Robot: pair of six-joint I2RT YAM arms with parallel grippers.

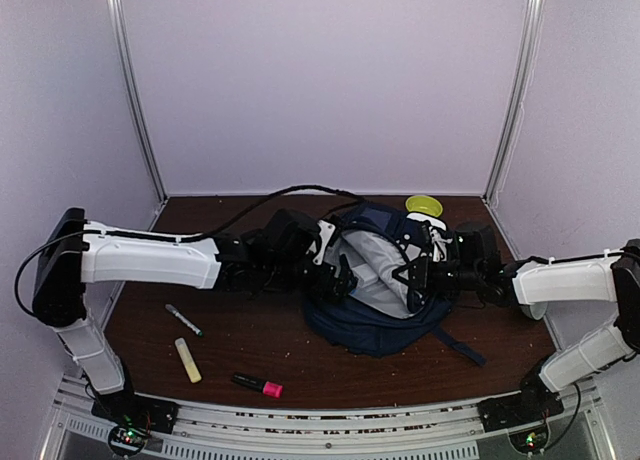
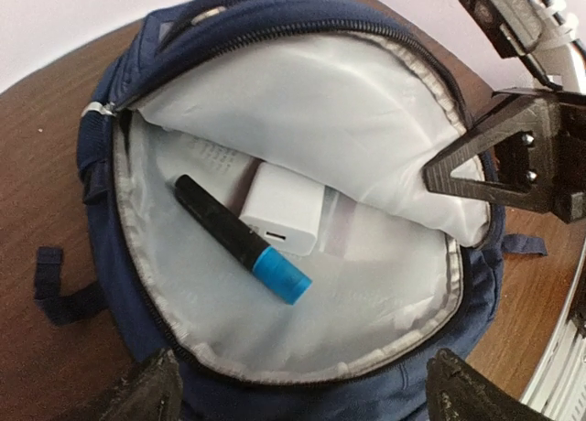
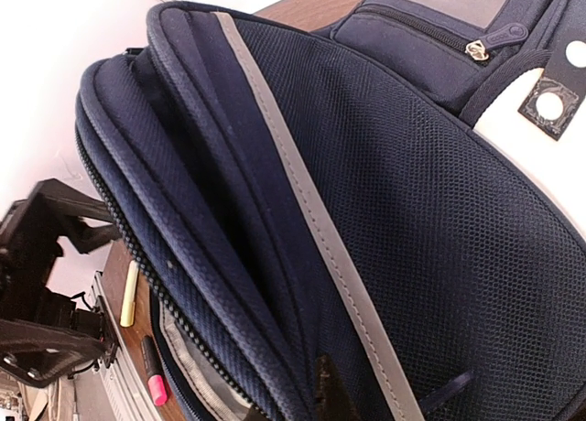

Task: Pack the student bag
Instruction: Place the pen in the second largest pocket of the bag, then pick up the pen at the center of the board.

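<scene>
— Position of student bag [image 1: 375, 325]?
— Open on the desk [image 1: 250, 350], between my two arms.
— Fingers?
— My left fingers [image 2: 151, 394] spread wide above the opening, holding nothing. My right fingers [image 2: 494, 160] clamped on the bag's rim. Inside, on grey lining: blue-capped black marker [image 2: 240, 240] beside white charger block [image 2: 282, 218].

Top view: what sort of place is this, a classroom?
Likely a robot test booth: two arms bolted along a wooden table, plain white walls closing it in, a student bag set out.

The student bag [image 2: 302, 404] is navy with grey lining, the marker [image 2: 240, 238] black and blue, the charger [image 2: 284, 221] white.
</scene>
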